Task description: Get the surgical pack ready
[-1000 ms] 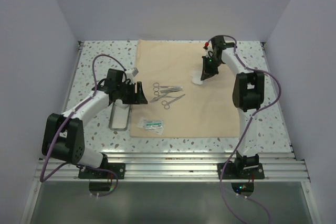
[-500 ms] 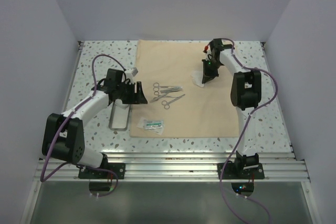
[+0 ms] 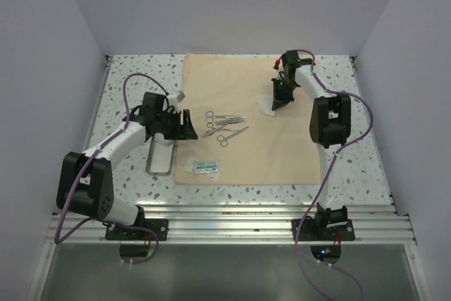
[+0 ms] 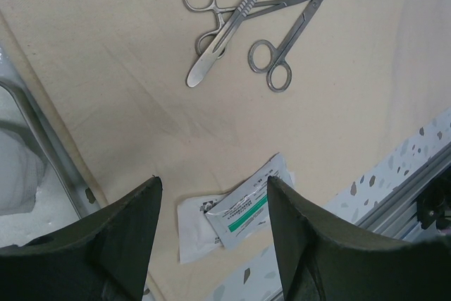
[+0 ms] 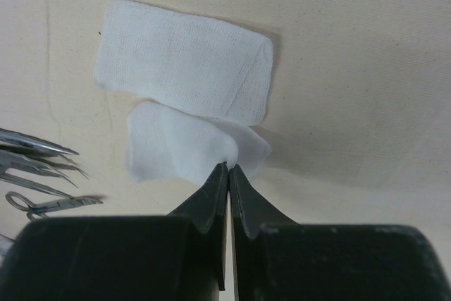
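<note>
Lilac walls (image 3: 211, 5) box in a speckled counter (image 3: 366, 174), where the surgical pack (image 3: 282, 153) lies unassembled. Its beige cloth (image 4: 106, 68) is spread flat mid-counter, with steel instruments (image 3: 224, 126) left of centre, two gauze squares (image 3: 264, 107) toward its right, and a small steel tray (image 3: 161, 156) just off its left edge.

The right pincer (image 5: 229, 167) is closed, apparently nipping the near edge of the crumpled gauze square (image 5: 176, 149). The left pincer (image 4: 213, 185) hangs wide and empty over a sealed packet (image 4: 236, 209).

Gauze looks weightless and limp, so an edge pinch suits it. Instruments are likely stiff and slick; grip across the shanks. Cloth should flop; take its corners.
</note>
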{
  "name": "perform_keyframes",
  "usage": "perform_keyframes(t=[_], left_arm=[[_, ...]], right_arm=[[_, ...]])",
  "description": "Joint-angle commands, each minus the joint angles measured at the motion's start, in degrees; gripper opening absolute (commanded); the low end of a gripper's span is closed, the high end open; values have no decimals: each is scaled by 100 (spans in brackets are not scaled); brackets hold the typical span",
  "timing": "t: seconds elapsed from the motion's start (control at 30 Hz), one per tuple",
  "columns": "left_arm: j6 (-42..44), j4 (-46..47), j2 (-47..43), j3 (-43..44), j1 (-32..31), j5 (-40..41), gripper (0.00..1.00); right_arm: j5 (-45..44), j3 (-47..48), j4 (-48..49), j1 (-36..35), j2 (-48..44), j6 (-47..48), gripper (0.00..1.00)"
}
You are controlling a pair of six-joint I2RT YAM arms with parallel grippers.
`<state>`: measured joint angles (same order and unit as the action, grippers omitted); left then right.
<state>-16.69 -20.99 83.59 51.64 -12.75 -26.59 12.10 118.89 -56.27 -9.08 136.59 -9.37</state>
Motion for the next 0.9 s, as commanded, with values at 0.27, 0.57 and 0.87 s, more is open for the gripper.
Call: perform_keyframes(t=[0.27,0.57,0.87], left_arm=[[157,183,17,31,71,-136,65],[148,227,52,-13,80,-206,65],[192,157,17,4,80,-198,66]], right_arm=[[-41,460,-68,3,113,-127,30],[-129,-234,10,12,-458,-153,50],[134,-183,239,3,-213,-285,51]])
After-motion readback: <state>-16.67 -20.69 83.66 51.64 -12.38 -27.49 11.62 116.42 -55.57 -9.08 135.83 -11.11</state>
